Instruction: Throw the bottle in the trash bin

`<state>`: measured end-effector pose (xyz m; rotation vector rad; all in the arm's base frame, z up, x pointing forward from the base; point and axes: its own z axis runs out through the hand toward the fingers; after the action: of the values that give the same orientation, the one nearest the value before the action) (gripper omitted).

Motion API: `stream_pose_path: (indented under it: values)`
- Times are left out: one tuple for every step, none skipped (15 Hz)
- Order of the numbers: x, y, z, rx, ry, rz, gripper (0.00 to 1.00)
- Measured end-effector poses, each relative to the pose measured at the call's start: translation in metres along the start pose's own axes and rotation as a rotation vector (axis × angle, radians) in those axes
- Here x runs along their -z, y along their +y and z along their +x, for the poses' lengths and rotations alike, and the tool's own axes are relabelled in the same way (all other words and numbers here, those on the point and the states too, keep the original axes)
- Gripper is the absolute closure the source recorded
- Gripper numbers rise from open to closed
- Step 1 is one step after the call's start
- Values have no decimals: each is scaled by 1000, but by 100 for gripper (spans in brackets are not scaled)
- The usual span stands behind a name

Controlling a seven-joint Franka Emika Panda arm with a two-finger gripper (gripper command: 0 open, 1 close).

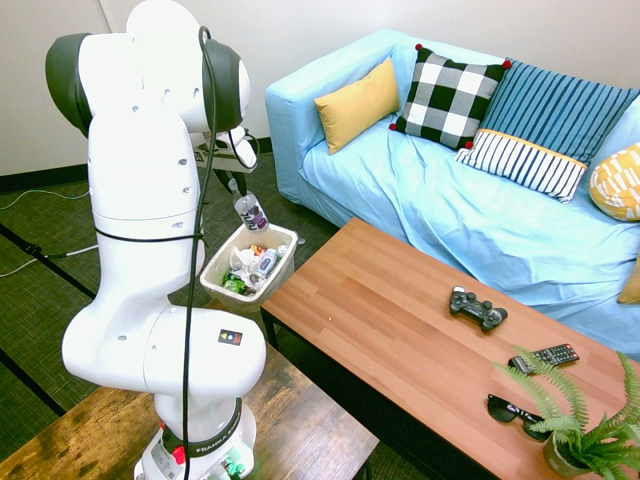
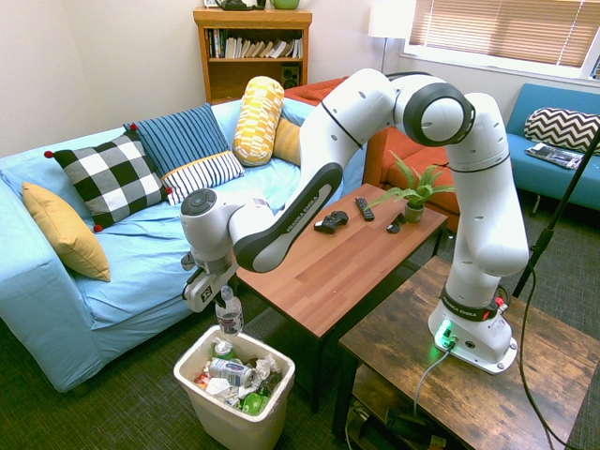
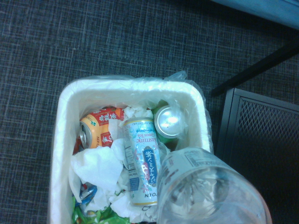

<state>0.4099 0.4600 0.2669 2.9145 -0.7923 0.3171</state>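
Bottle hangs over the bin, ready to drop.
Bin point(image 2: 208, 413) on the floor is full of cans & paper; bottle point(image 2: 229, 312) sits just above its rim, tool point(image 2: 217, 289) clamped on the top. Open w/o swinging so it falls inside.

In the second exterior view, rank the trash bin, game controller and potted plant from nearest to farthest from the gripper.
1. Trash bin: on the floor directly below the gripper, which holds the bottle over it.
2. Game controller: mid-table, past the arm's forearm.
3. Potted plant: at the table's far end, beyond the controller.
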Motion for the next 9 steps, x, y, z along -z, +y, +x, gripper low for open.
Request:
stream_pose_path:
  values:
    - [-5, -1, -1, 0, 0, -7, 0]
    - [-11, -2, -2, -1, 1, -15, 0]
    - [-16, -2, -1, -3, 2, -22, 0]
    - [-20, -1, 1, -6, 3, -27, 0]
    - [-23, -1, 3, -9, 5, -31, 0]
    - [-24, -1, 6, -13, 6, -32, 0]
    - [-24, -1, 8, -18, 7, -31, 0]
    - [-24, -1, 10, -21, 8, -30, 0]
    - [-24, -1, 11, -24, 7, -30, 0]
